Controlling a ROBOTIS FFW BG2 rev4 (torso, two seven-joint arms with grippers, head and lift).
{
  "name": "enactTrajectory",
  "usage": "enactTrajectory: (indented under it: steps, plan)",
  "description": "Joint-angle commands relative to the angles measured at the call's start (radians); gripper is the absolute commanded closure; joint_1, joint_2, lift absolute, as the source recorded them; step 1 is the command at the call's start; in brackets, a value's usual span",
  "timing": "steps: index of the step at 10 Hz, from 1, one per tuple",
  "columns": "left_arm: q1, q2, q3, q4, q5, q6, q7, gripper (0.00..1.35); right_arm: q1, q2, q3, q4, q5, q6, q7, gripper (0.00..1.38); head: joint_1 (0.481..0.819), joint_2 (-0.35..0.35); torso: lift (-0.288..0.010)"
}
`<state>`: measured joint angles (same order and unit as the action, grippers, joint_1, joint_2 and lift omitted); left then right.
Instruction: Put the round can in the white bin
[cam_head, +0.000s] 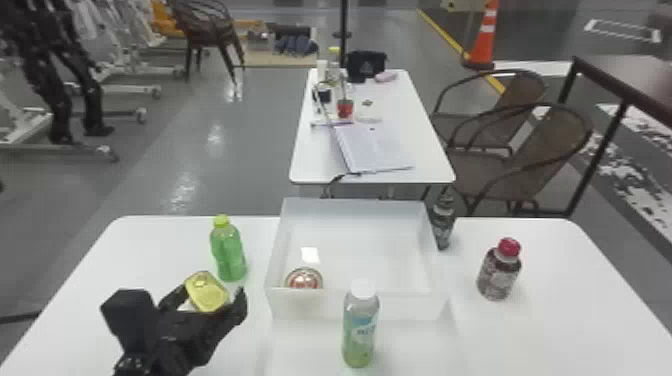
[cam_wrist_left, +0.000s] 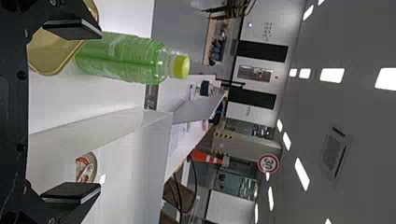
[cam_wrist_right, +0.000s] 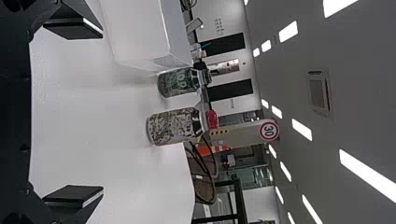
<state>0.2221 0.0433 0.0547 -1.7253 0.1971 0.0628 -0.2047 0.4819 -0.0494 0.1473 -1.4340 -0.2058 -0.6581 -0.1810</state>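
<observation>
The round can (cam_head: 304, 277) is sitting inside the white bin (cam_head: 407, 304), in its near left corner, while the left gripper (cam_head: 213, 291) is wide apart near a yellow tin (cam_head: 209, 294) and the right gripper (cam_wrist_right: 102, 112) is spread too.

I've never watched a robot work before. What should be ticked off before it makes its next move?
1. Round can inside the white bin: ok, near the front left corner.
2. Can resting flat on the bin's floor: cannot tell, the front wall hides its lower part.
3. Left hand open, with the can released: ok, its fingers are wide apart.
4. Left hand clear of the yellow-topped tin: cannot tell, one finger overlaps it in view.
5. Right hand open and empty: ok.
6. Green bottle upright: ok.
</observation>
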Motion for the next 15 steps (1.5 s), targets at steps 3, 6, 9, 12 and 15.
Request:
enactTrajectory:
  steps: [3,6,9,12,15]
  plan:
    - [0.209,-0.037,0.047,-0.114,-0.045,-0.097,0.094,0.15,0.006,-0.001,0.0,0.0,-0.004,0.0,0.0,0.12,0.549,0.0,-0.1]
    - [0.336,-0.039,0.051,-0.114,-0.104,-0.187,0.182,0.15,0.018,-0.013,0.0,-0.005,-0.007,0.0,0.0,0.12,0.549,0.0,-0.1]
    - [0.379,-0.029,0.053,-0.094,-0.148,-0.221,0.182,0.15,0.026,-0.018,0.0,-0.011,-0.009,0.0,0.0,0.12,0.549,0.0,-0.1]
    - [0.384,-0.031,0.048,-0.096,-0.165,-0.221,0.18,0.15,0.03,-0.026,0.0,-0.019,-0.007,0.0,0.0,0.12,0.549,0.0,-0.1]
    - [0.384,-0.028,0.047,-0.097,-0.166,-0.221,0.18,0.15,0.03,-0.029,0.0,-0.019,-0.004,0.0,0.0,0.12,0.549,0.0,-0.1]
